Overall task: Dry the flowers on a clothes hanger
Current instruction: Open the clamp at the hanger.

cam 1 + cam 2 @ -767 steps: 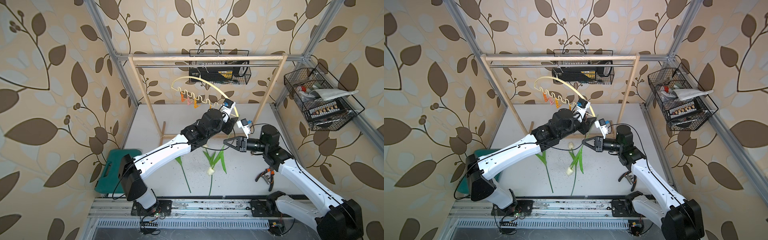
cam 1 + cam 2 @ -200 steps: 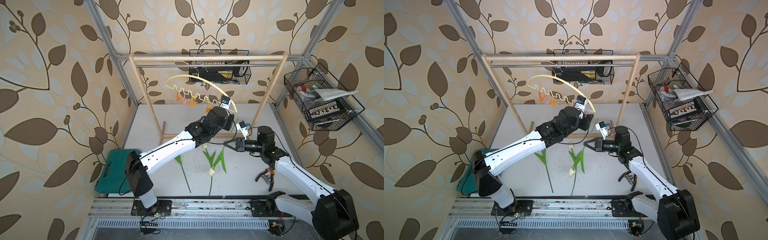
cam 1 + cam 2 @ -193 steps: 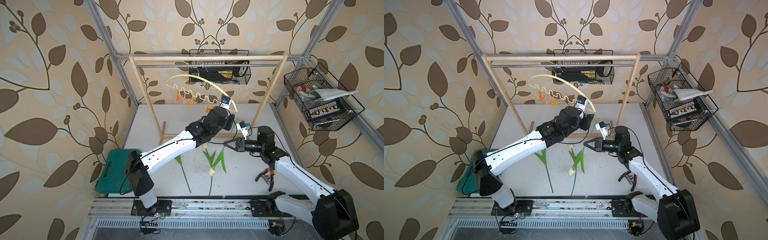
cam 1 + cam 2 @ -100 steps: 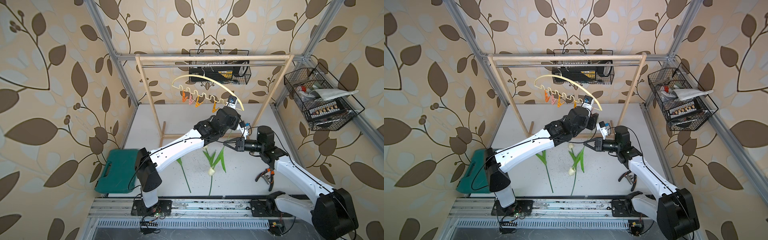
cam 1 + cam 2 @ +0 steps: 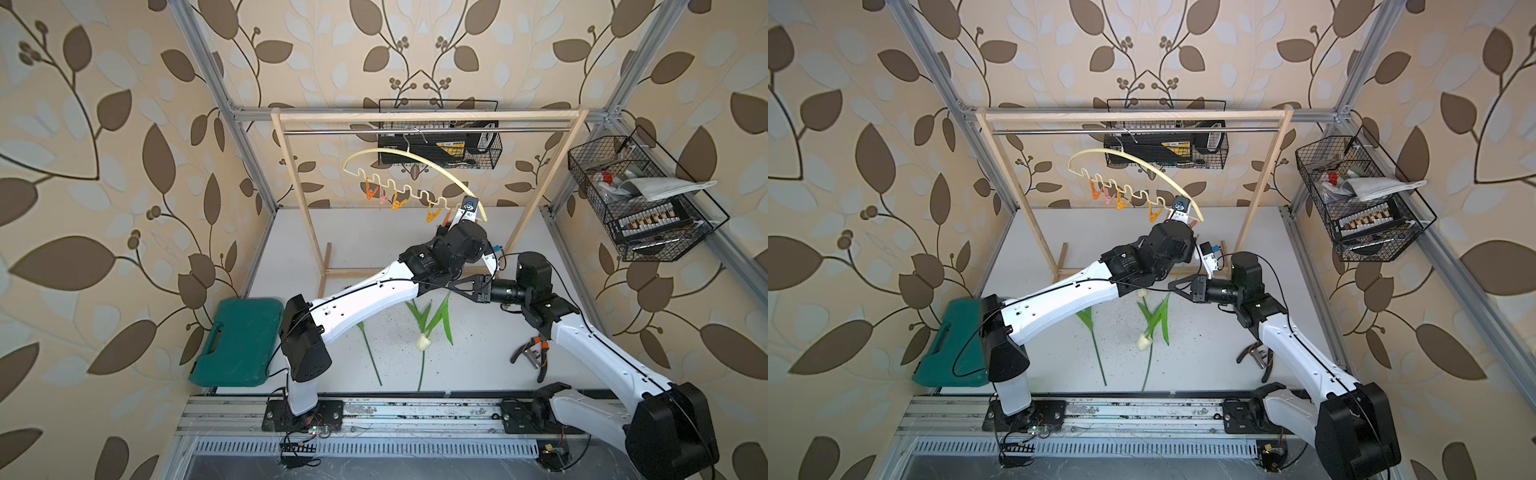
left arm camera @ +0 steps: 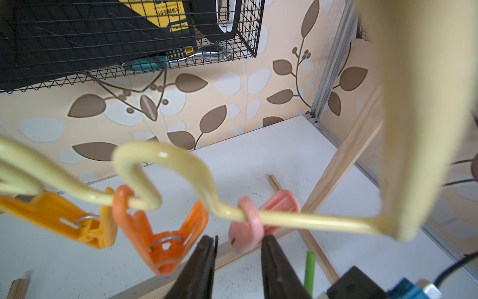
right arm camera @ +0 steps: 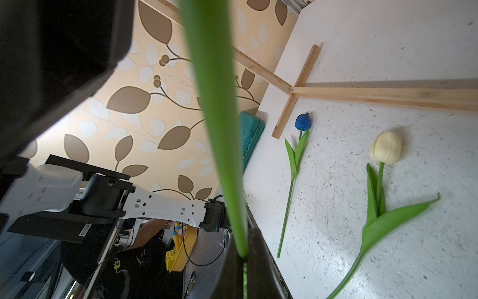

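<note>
While right tool [image 5: 1172,286] grips it, tulip stem [image 6: 309,269] points upward.

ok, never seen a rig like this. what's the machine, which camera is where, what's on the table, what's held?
Two white robot arms, each ending in a claw. Both top views look down from overhead; the other two come from a camera on each wrist. On the table lie a blue tulip, a cream tulip and pliers; a green case sits at its edge. A cream hanger hangs from the wooden rack. The right claw is shut on the green stalk of a third tulip. The left claw stands open around the hanger's pink clip.
</note>
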You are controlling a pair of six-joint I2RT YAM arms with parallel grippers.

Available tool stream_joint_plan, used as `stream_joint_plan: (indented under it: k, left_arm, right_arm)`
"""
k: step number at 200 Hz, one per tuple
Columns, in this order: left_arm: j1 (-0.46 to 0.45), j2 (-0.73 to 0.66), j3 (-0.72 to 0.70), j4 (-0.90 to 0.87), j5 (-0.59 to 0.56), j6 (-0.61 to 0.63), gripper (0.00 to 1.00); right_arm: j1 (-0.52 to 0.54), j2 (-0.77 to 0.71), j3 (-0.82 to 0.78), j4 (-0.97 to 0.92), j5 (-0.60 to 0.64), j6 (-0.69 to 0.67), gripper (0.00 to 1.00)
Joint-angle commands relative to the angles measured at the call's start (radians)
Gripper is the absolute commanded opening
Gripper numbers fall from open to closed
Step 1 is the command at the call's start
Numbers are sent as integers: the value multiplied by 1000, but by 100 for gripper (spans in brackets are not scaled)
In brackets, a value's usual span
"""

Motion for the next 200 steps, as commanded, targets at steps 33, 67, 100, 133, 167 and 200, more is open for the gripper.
stream_joint_plan:
  k: [33,67,100,133,167,200]
  left_arm:
    - [7,-69,28,-73,63,-26,47]
    - [11,-167,-56,-132,158,-98,75]
    - [29,-280,-146,-150,317,-144,79]
    - [66,-387,-216,-163,458,-194,78]
    - [78,-461,-262,-160,505,-225,79]
    - [80,-471,-272,-162,544,-243,79]
  right_arm:
    - [-11,6,-13,-3,1,-25,1]
    - [-37,13,-12,-19,-7,-36,1]
    - [-47,11,-10,-37,-8,-47,0]
    - [-46,-4,-1,-68,-4,-59,1]
    - [-47,-21,0,-74,-12,-58,1]
    - [-47,-39,0,-67,-21,-46,1]
